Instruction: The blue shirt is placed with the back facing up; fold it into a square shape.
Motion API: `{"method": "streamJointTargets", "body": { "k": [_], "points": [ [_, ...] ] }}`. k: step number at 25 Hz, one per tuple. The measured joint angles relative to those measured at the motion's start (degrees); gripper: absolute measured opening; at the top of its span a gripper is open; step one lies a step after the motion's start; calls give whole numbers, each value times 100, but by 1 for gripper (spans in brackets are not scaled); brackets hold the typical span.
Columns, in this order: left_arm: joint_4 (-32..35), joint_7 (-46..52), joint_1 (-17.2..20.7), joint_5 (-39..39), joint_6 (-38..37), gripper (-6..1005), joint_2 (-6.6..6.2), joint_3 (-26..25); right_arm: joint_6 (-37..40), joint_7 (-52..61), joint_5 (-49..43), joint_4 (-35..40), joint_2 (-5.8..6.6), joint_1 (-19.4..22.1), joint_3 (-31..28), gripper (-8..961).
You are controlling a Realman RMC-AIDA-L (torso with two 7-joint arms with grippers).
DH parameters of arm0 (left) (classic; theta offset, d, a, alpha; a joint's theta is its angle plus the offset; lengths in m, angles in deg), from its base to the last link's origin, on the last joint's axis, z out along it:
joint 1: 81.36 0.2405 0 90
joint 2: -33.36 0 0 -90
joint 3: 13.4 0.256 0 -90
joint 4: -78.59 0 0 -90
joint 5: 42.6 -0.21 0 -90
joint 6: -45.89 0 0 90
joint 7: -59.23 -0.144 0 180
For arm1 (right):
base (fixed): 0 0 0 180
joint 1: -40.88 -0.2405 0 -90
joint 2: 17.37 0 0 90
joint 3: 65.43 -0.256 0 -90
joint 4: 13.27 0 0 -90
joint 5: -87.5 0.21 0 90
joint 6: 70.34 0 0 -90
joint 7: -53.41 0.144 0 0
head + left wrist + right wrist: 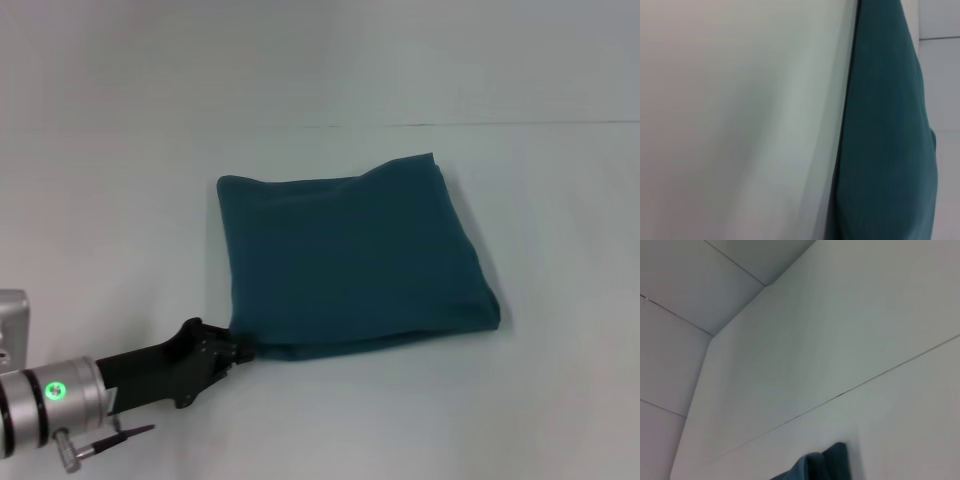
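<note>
The blue shirt (355, 255) lies flat on the white table (110, 210), folded into a rough square with its plain side up. Its far edge is slightly uneven, with the far right corner standing higher. My left gripper (243, 350) reaches in from the lower left and touches the shirt's near left corner. In the left wrist view the blue shirt (885, 140) shows as one long folded edge against the table. The right wrist view catches only a corner of the blue shirt (820, 465). My right arm is out of the head view.
White tabletop (560, 400) surrounds the shirt on all sides. A thin seam line (480, 124) crosses the table behind it. A white wall rises beyond.
</note>
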Motion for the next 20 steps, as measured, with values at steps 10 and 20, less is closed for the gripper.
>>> {"method": "streamJointTargets", "body": {
  "k": [10,20],
  "points": [
    [65,-129,74,-173,-215,110,-108,-24,15,-14,1,-84,0,-31,20,899],
    [1014,-333,606,-311,-1168,148,-293,-685,29,-159,-25,-89,23,30,48,900]
  ]
}}
